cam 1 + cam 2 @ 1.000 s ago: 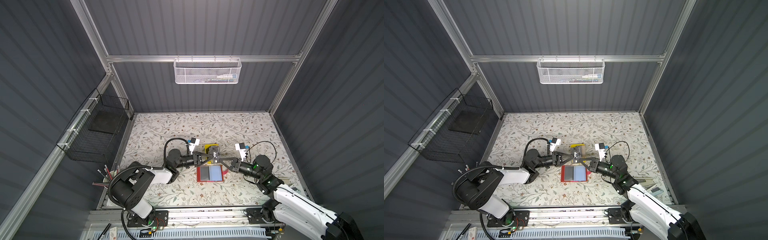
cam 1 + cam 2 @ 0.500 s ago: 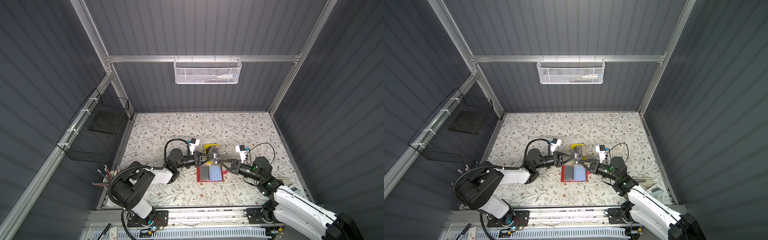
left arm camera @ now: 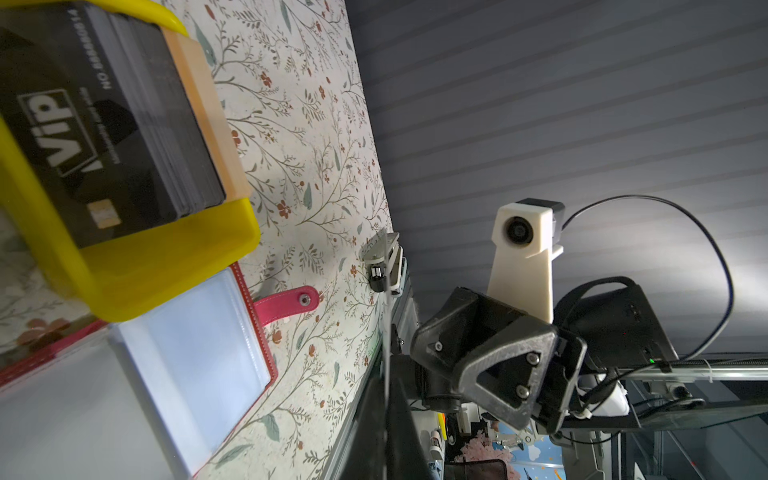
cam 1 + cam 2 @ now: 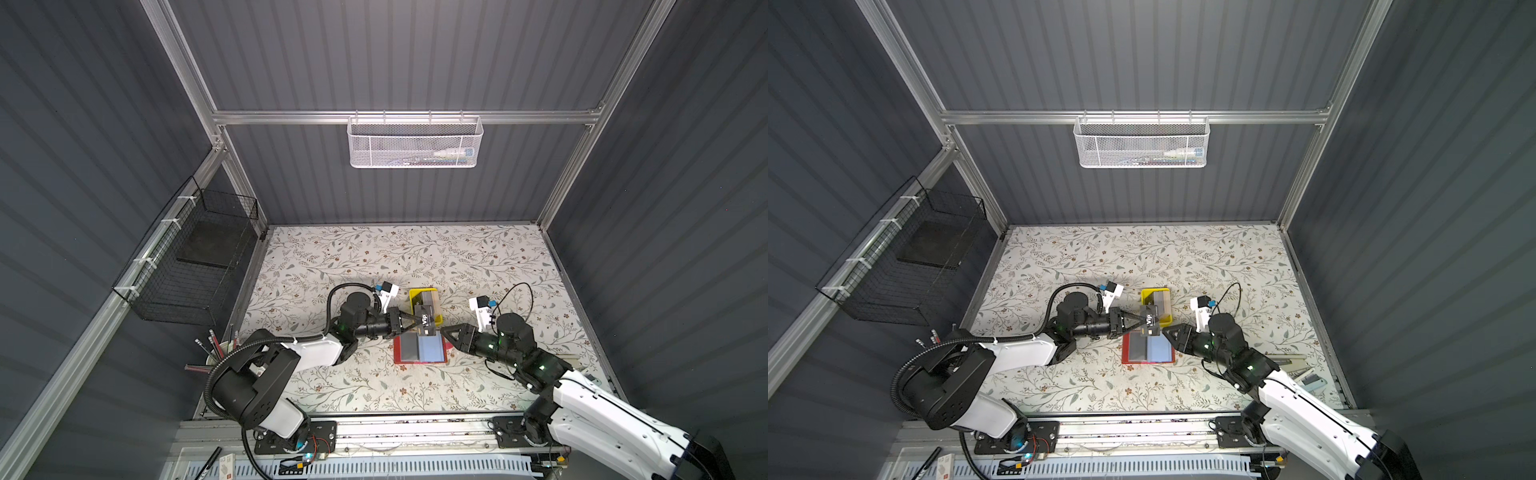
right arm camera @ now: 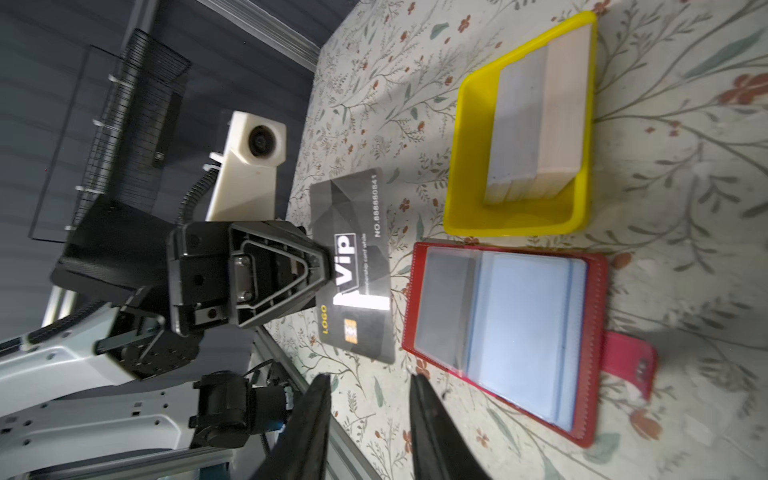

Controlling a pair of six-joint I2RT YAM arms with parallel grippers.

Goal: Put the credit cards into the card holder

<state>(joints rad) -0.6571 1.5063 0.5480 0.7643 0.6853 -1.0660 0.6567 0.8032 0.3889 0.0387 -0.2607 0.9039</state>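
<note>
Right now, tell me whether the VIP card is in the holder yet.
No, the left gripper pinches the VIP card by its edge, outside the open holder.

Floral table (image 4: 374,266) bears yellow tray (image 4: 415,291) and card holder (image 4: 419,362) (open).

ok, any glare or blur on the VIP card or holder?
Right wrist view: glare whitens part of the VIP lettering on the black card, pinched in the left gripper; the strap of the card holder is soft. Left wrist view: holder's clear pockets wash out pale, bright patch on the wall. Both top views: no glare, card tiny.
</note>
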